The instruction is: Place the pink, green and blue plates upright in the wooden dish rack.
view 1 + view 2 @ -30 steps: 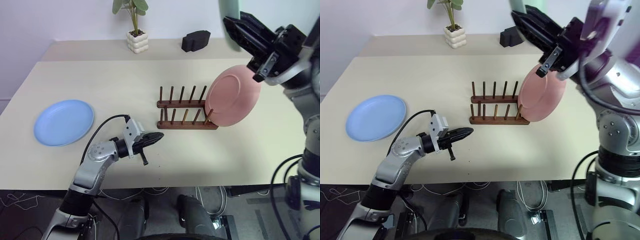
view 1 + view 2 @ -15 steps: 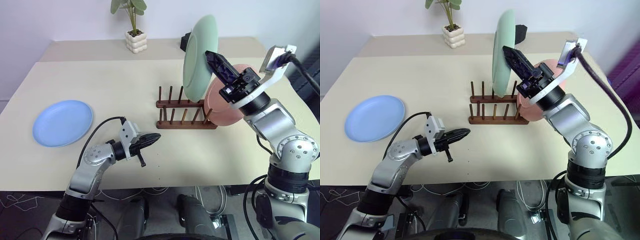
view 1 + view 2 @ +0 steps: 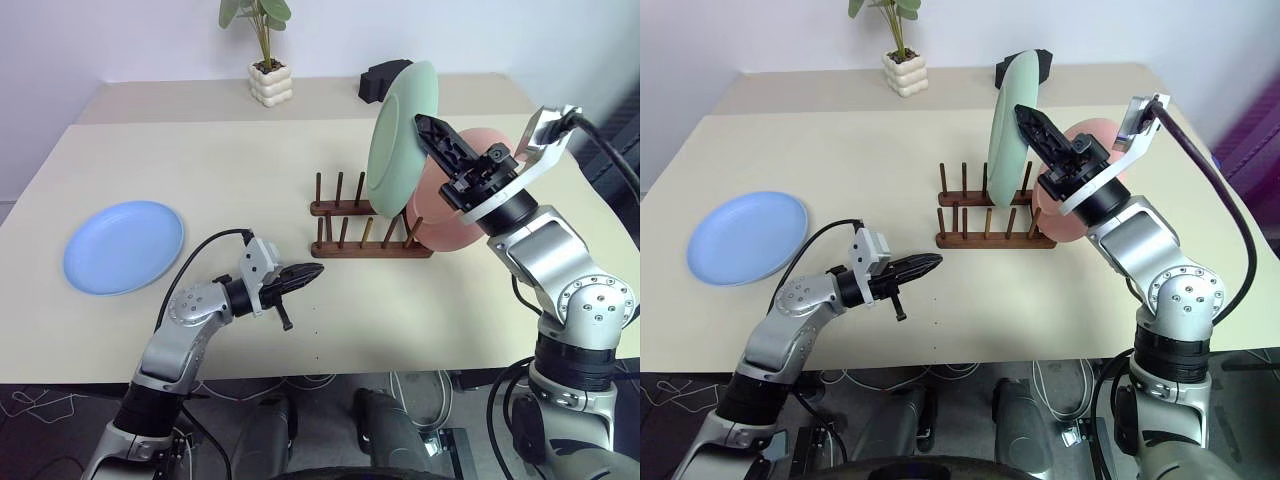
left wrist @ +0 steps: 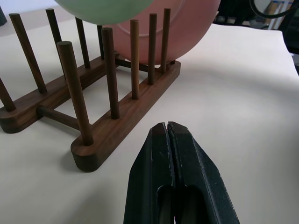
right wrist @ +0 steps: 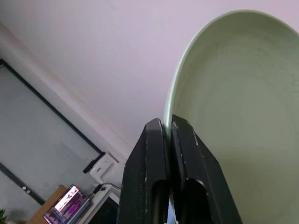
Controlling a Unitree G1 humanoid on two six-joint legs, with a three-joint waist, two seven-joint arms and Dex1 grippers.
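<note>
Head views: one plate of three is racked. The pink plate [image 3: 462, 190] stands on edge at the right end of the rack [image 3: 365, 220], leaning against the end pegs. The green plate [image 3: 402, 125] is in the air, upright, just above the slots left of the pink one and partly in front of it; its lower edge looks close to the peg tops but I cannot tell whether it has entered a slot. The right gripper [image 3: 432, 130] is pinched on its rim. Its underside looks toward the table's left edge, its disc roughly square to the rails, tilted a little so the top leans toward the far right corner. The rack's long axis runs parallel to the table's front edge, near the middle of the table. The blue plate [image 3: 124, 245] lies flat near the left edge, untouched, so two plates are left. The left gripper [image 3: 300, 274] hangs near the front edge, fingers pressed together on nothing, pointing toward the rack.

Left wrist view: the closed fingers [image 4: 175, 163] aim at the rack's near rail [image 4: 126, 121]; pink and green plates show behind the pegs.

Right wrist view: both fingers [image 5: 159, 154] clamp the green plate's rim [image 5: 175, 88], one on each face
</note>
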